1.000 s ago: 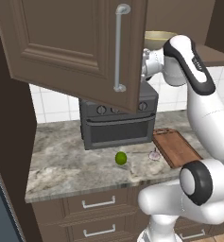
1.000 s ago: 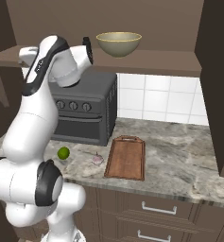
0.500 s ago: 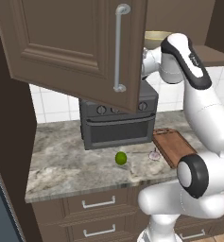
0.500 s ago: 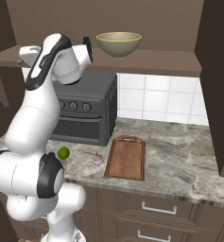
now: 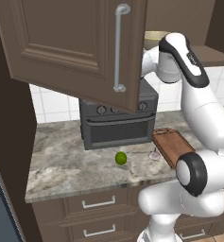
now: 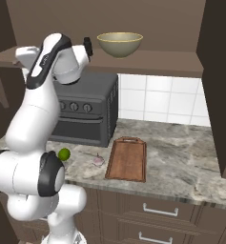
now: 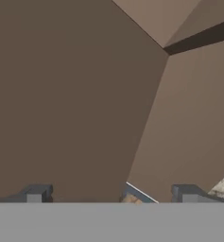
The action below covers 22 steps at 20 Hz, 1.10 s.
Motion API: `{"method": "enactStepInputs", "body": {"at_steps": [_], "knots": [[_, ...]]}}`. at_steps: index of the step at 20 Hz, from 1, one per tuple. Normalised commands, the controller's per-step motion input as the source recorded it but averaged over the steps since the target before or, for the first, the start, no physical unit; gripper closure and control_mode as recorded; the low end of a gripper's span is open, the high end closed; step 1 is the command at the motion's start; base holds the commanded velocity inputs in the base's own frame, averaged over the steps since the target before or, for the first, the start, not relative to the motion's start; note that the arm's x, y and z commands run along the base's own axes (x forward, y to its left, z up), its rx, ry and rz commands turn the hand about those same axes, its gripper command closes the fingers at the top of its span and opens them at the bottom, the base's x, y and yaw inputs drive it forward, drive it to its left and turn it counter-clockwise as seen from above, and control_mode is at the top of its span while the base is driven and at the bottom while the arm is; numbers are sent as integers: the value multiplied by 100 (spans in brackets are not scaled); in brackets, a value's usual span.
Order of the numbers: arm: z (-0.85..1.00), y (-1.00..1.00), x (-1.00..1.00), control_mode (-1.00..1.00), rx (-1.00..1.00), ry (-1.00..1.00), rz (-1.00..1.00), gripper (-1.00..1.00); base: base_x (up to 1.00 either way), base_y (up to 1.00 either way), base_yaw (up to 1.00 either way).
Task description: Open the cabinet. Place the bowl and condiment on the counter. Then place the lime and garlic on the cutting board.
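Observation:
The cabinet door (image 5: 75,45) hangs swung open at the left, with its silver handle (image 5: 119,47) facing me. On the cabinet shelf (image 6: 148,61) stands the olive-beige bowl (image 6: 119,44). My gripper (image 6: 88,47) is at shelf height, far left of the bowl and apart from it. In the hand view my gripper (image 7: 111,196) is open, with nothing between its fingers and brown cabinet panels ahead. The lime (image 6: 64,154) and the garlic (image 6: 98,161) lie on the counter (image 6: 181,152), left of the cutting board (image 6: 128,158). The condiment is on the shelf left of the bowl, partly behind the arm.
A dark toaster oven (image 6: 86,114) stands on the counter under the shelf, behind the lime. White tiles (image 6: 157,97) back the counter. Lower drawers (image 5: 98,204) with short silver handles run below the counter edge. A dark cabinet side (image 6: 221,86) closes the right.
The arm's upper links have shifted slightly while the hand stays near the shelf's left end. The gripper stays open; bowl, lime and garlic have not moved.

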Motion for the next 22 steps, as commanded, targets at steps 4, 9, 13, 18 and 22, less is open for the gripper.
{"method": "enactStepInputs", "body": {"at_steps": [4, 9, 13, 18, 22], "knots": [[0, 20, -26, -100, 1, -1, 4, -100, 0, 0, 0], [0, 20, -31, -100, 1, 0, 4, -100, 0, 0, 0], [0, 18, -23, -100, 0, 2, 10, -100, 0, 0, 0], [0, 21, -15, -100, 0, 4, 11, -100, 0, 0, 0], [0, 2, 0, -100, 0, 13, 24, -100, 0, 0, 0]]}}
